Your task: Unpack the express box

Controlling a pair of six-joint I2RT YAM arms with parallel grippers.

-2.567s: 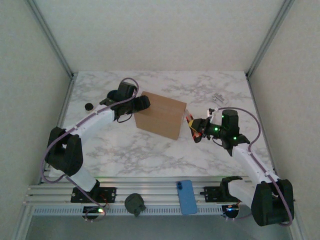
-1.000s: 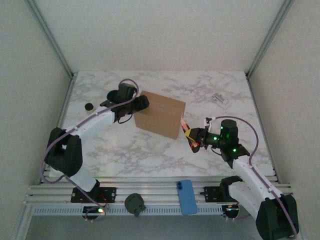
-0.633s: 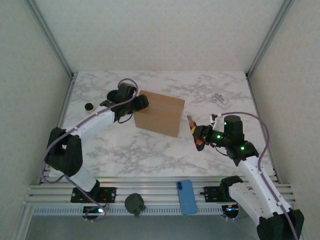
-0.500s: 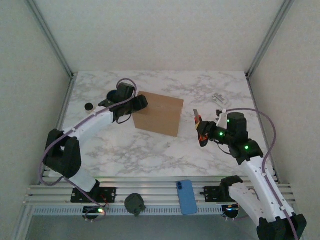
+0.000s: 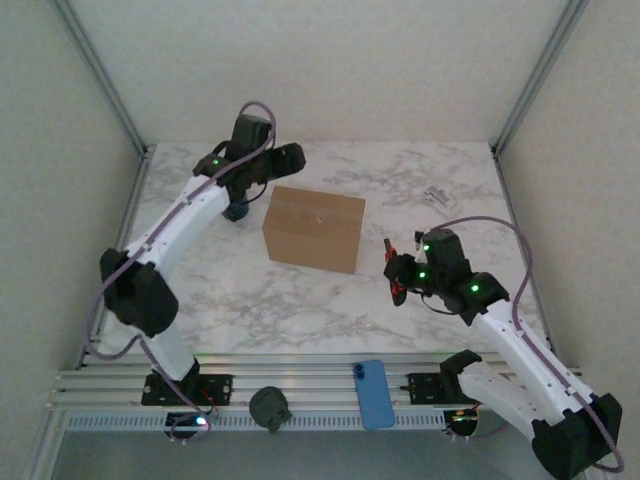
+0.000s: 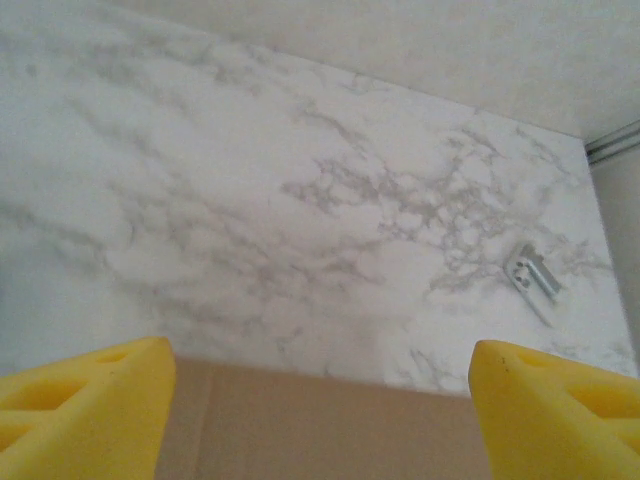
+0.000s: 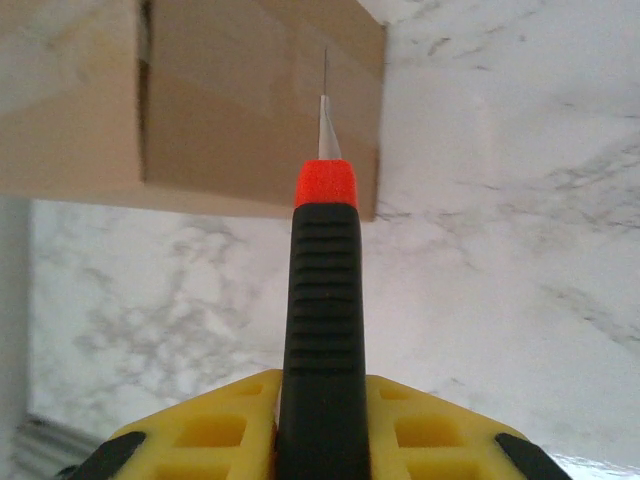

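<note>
You have the plain brown express box (image 5: 312, 228) mid-table, the left gripper (image 5: 288, 158) hanging spread wide above it, the right gripper (image 7: 322, 405) clamped on a black, red-collared knife (image 7: 324, 290) aimed at its side, and a small metal piece (image 5: 436, 196) too tiny to identify.

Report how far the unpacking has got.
Done: the right gripper has the knife clamped, blade out. In hand: that blade points at the box, short of it in the top view; the left gripper hovers open over its far edge. Left: the box's top lies shut, so cutting, opening and emptying all remain.
</note>
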